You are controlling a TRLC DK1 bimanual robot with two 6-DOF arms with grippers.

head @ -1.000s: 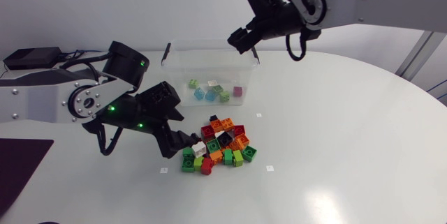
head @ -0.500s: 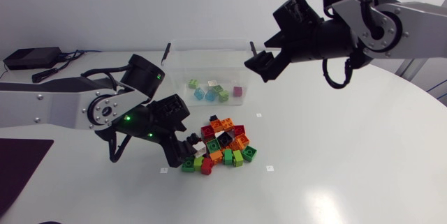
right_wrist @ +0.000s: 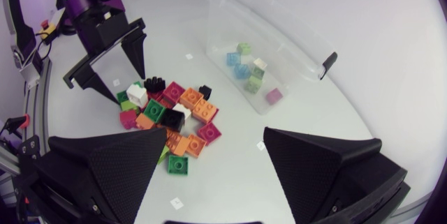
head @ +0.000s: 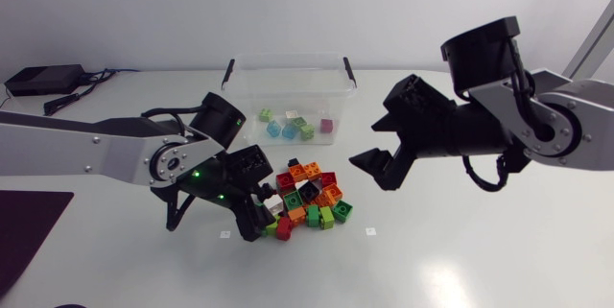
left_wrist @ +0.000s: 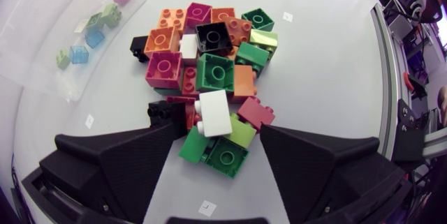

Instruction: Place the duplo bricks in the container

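Left wrist view: apparently pickup step; left gripper [left_wrist: 218, 127], spread wide and empty, brackets white brick [left_wrist: 225, 158]; next, close, carry to container [head: 288, 82].

Looks like a robot lab bench: white table [head: 460, 250], small square marker stickers [head: 224, 234], my left arm [head: 86, 150] and right arm [head: 585, 135] over it.

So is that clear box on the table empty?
No, several bricks, blue, green, white and pink, lie on the floor of the clear container.
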